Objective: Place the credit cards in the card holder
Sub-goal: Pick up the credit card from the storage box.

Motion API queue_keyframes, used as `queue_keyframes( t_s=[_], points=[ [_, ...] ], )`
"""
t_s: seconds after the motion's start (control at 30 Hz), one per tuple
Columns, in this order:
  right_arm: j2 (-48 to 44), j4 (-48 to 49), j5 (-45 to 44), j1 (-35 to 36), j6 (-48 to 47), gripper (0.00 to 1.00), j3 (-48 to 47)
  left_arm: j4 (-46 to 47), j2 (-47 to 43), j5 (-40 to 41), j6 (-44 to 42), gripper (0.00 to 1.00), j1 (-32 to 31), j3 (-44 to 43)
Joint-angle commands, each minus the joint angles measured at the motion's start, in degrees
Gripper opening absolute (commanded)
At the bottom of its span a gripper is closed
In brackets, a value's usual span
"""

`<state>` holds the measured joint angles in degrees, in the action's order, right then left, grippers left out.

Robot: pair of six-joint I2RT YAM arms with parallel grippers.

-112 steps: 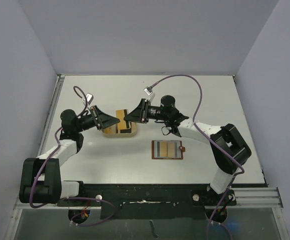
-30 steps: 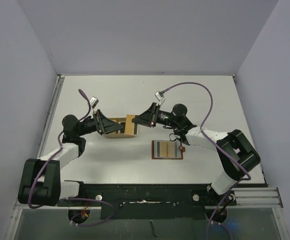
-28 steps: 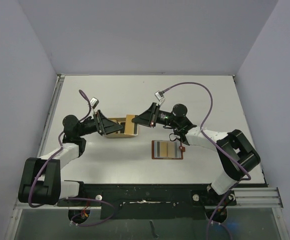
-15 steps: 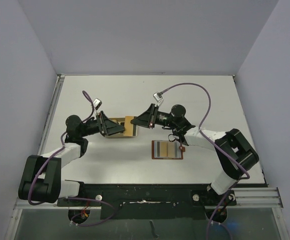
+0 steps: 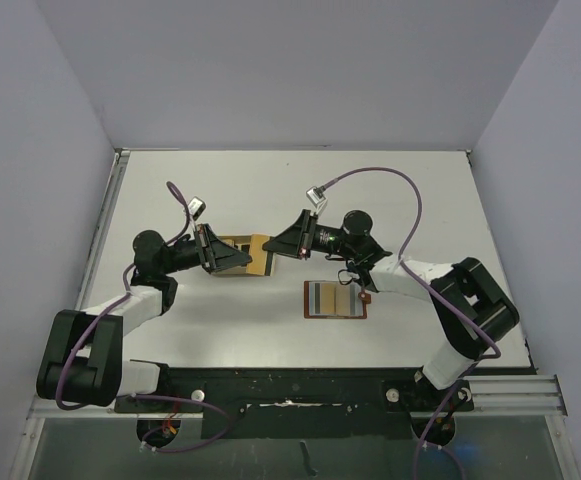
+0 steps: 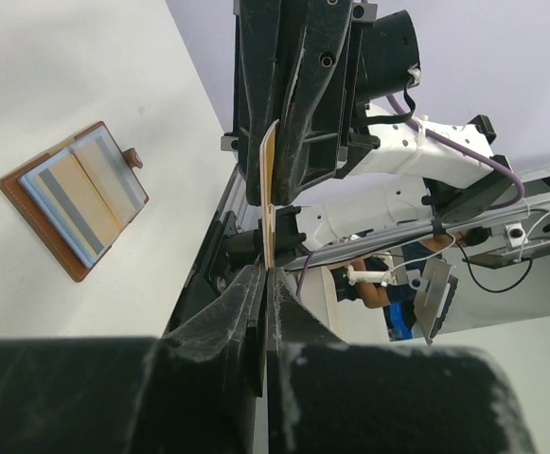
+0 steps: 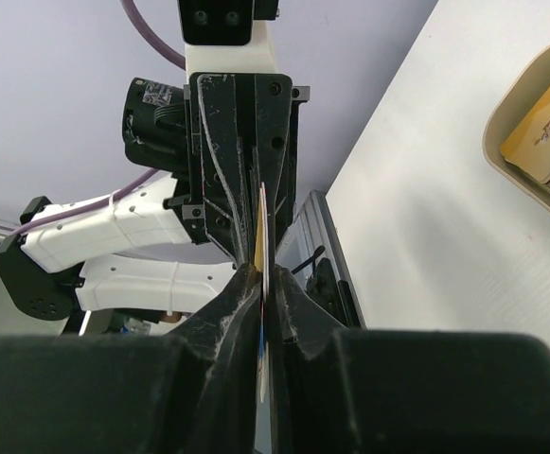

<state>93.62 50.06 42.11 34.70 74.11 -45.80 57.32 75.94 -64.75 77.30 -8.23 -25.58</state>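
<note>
A tan credit card (image 5: 259, 256) hangs in the air between my two grippers, above the tan tray (image 7: 494, 156). My left gripper (image 5: 247, 259) is shut on the card's left end; edge-on, the card (image 6: 270, 199) rises out of those jaws (image 6: 267, 276). Facing it, my right gripper (image 5: 274, 247) has its jaws (image 7: 265, 276) closed on the card's other end (image 7: 260, 227). The card holder (image 5: 335, 299), a brown wallet with striped slots, lies open on the table just right of and nearer than the grippers, also seen in the left wrist view (image 6: 74, 200). More cards (image 7: 544, 132) lie in the tray.
The tray is largely hidden under the grippers in the top view. Purple cables (image 5: 370, 172) arc over the back of the table. The table's near edge has a black rail (image 5: 300, 385) by the arm bases.
My left gripper, open half a second ago, has shut on the card that the right gripper holds. Both grippers have edged slightly rightward with it.
</note>
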Motion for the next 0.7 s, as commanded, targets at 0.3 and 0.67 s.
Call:
queue_keyframes(
  t_s=[0.3,0.67],
  points=[
    [-3.05,-1.78,2.39,-1.90,-3.74,0.08,1.86,2.47,-1.74,-1.36,-1.25,0.07,0.12,-2.17],
    [-3.24,-2.44,3.33,-2.55,-4.15,0.08,2.28,-0.46,-2.52,-1.79,-3.34,0.00,0.25,-2.88]
  ],
)
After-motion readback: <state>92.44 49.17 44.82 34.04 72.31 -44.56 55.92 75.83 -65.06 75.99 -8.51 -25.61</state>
